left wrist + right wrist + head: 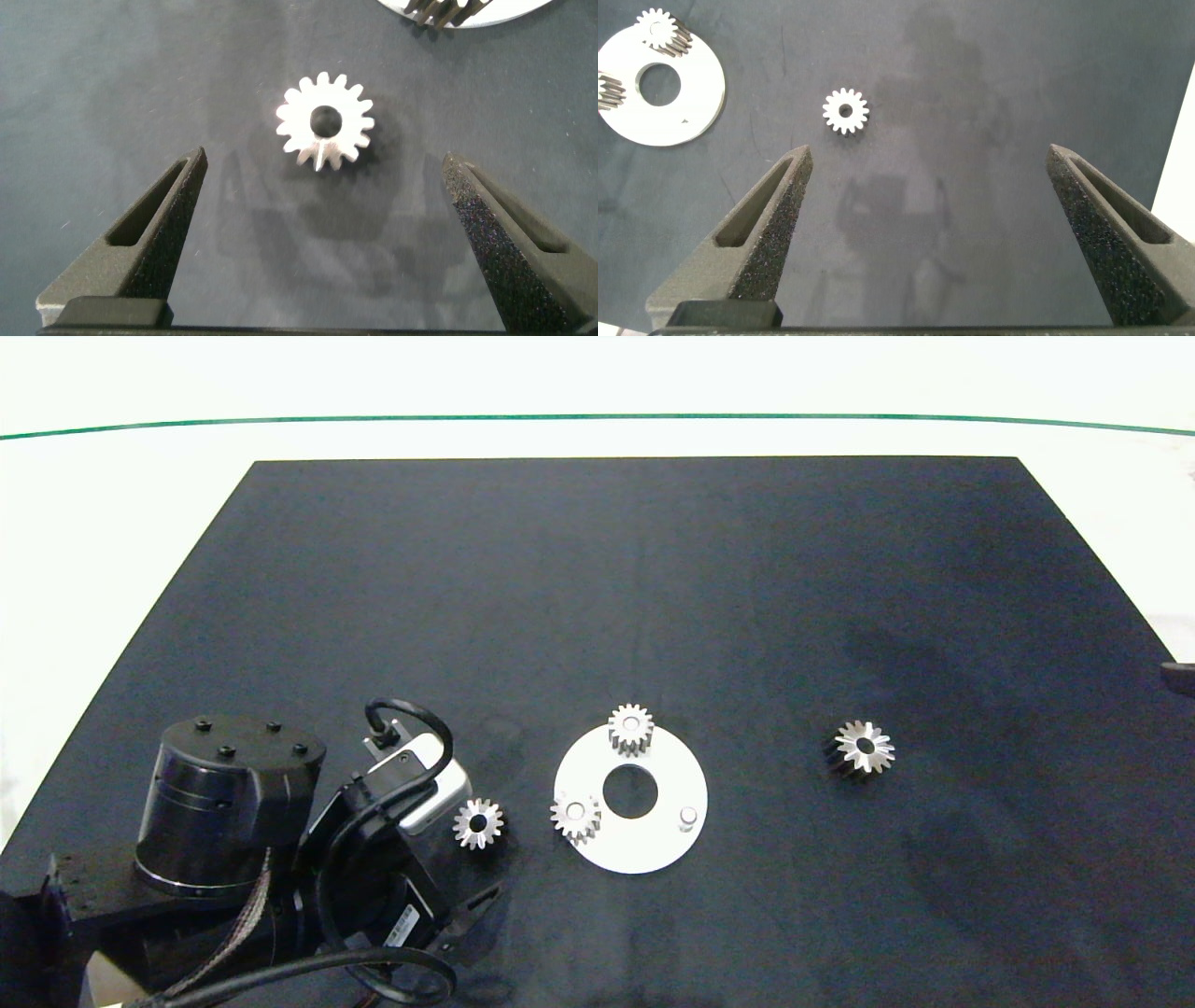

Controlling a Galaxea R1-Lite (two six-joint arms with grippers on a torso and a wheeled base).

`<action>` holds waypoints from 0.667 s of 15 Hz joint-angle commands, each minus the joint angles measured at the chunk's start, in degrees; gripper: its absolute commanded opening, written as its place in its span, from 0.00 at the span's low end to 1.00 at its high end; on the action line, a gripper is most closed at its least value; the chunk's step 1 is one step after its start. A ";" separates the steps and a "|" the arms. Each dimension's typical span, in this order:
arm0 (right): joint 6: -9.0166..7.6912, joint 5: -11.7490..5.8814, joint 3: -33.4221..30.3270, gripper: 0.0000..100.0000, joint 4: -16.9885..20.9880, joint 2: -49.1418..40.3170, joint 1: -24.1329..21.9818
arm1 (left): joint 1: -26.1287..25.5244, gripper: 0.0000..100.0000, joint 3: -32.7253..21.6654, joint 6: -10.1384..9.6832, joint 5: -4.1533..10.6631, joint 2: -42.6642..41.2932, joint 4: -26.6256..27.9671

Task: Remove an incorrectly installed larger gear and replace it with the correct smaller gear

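Observation:
A white disc plate (pixel 644 854) lies on the black mat with two smaller gears on it, one at the far side (pixel 631 728) and one at the left (pixel 575 816); a bare peg (pixel 688 816) stands at its right. A third smaller gear (pixel 478 823) (pixel 325 121) lies loose left of the plate. My left gripper (pixel 324 161) is open just short of it, with nothing between the fingers. The larger gear (pixel 864 747) (pixel 845 111) lies on the mat right of the plate. My right gripper (pixel 929 154) hangs open well away from it.
My left arm (pixel 233 812) fills the mat's near-left corner. Only a tip of the right arm (pixel 1178 677) shows at the right edge. The black mat (pixel 653 597) is bordered by white table, with a green line (pixel 597 417) at the far side.

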 commanded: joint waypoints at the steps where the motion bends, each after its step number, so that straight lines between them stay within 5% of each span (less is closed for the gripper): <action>1: -0.06 -0.02 0.33 1.00 0.27 0.17 0.01 | -0.07 1.00 -1.26 -0.08 0.11 2.98 -0.18; 10: 0.12 0.24 0.86 1.00 0.19 0.17 0.01 | -0.07 1.00 -4.96 -0.70 0.20 6.32 0.08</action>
